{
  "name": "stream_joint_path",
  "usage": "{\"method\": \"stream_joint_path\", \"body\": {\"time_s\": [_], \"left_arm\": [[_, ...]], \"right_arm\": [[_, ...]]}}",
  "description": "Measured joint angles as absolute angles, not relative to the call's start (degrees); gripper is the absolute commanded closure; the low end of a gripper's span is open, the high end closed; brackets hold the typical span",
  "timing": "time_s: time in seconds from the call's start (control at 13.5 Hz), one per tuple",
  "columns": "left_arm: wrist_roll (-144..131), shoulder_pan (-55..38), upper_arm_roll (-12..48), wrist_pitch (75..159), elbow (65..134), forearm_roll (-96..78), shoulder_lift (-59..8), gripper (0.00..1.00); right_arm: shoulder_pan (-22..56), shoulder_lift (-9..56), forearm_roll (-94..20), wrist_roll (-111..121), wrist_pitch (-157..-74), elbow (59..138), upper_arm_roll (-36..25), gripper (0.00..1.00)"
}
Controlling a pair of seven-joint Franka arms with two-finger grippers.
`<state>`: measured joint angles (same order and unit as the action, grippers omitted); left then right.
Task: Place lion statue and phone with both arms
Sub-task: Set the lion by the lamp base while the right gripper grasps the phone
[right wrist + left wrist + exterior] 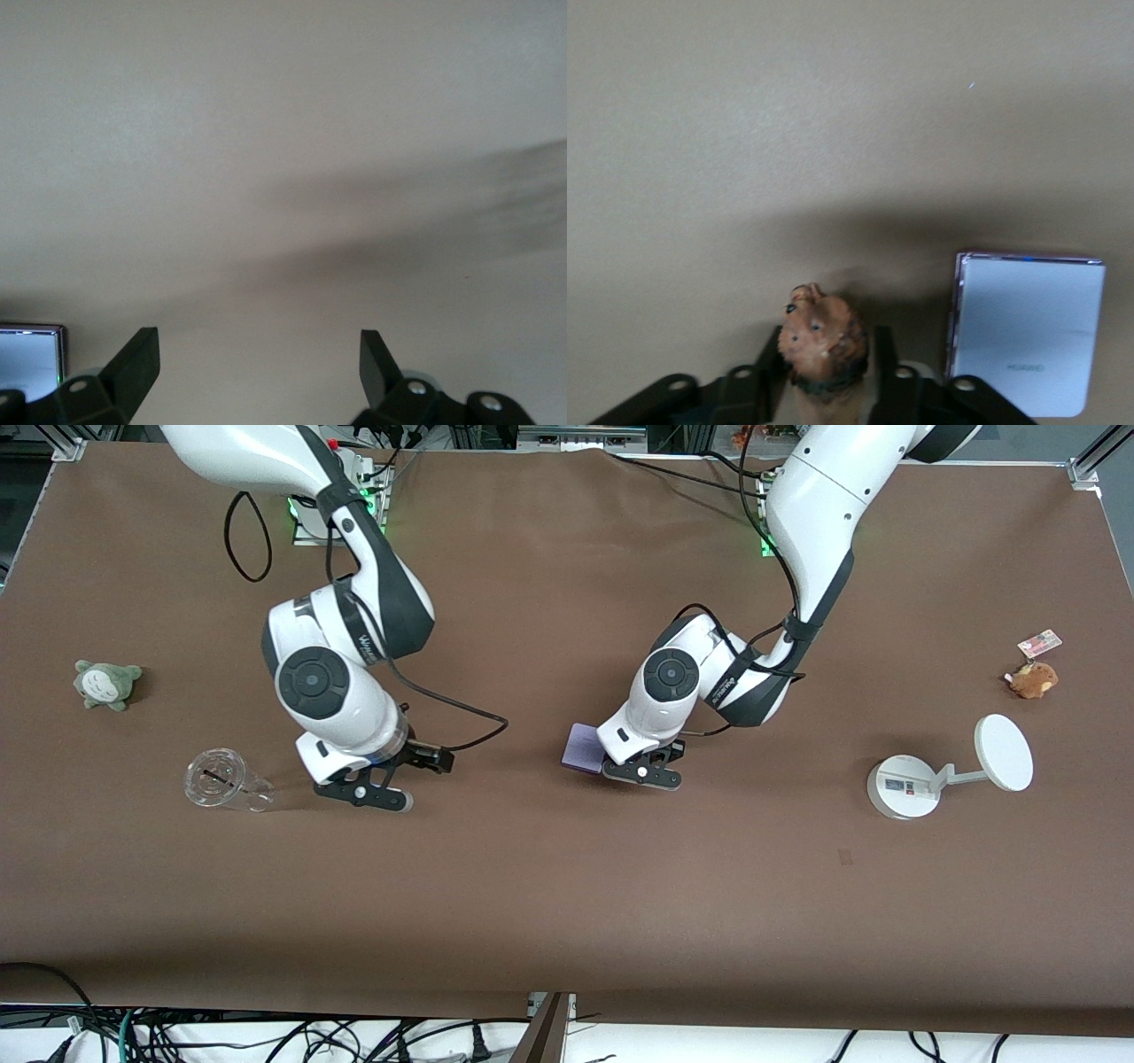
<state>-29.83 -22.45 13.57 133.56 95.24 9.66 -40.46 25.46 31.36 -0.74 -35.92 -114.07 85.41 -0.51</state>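
My left gripper [651, 766] is low over the middle of the table and shut on the lion statue [824, 341], a small reddish-brown figurine whose head shows between the fingers [772, 365] in the left wrist view. The lion is hidden under the hand in the front view. The phone [582, 747], a pale lavender slab, lies flat on the table right beside this gripper, toward the right arm's end; it also shows in the left wrist view [1028, 332]. My right gripper [399, 778] is open and empty, high over bare table [257, 350]. A corner of the phone [27, 359] shows in the right wrist view.
A clear plastic cup [221, 779] stands upright beside the right gripper. A grey-green plush [106, 684] sits at the right arm's end. A white round-based stand [904, 786], a tan plush [1034, 679] and a small card [1038, 642] are at the left arm's end.
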Motion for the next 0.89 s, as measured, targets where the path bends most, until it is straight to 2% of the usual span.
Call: {"method": "stream_joint_path", "body": {"time_s": [0.3, 0.52, 0.67, 0.89], "left_arm": [[-28.5, -20.0, 12.9, 122.3, 93.6, 9.9, -36.8, 0.97], [-23.1, -11.6, 12.5, 114.0, 93.2, 10.0, -31.8, 0.94], [-20.5, -5.0, 12.3, 112.2, 93.3, 10.0, -30.9, 0.97], [-19.6, -0.5, 11.3, 113.1, 94.3, 14.4, -31.8, 0.98]], "right_arm": [[27.6, 32.8, -0.8, -39.2, -116.8, 85.4, -0.5, 0.0], [31.5, 34.3, -0.8, -46.0, -120.7, 85.4, -0.4, 0.0], [34.8, 36.1, -0.8, -51.3, -124.7, 85.4, -0.3, 0.0], [39.2, 38.9, -0.8, -56.1, -129.5, 85.4, -0.3, 0.0]]}}
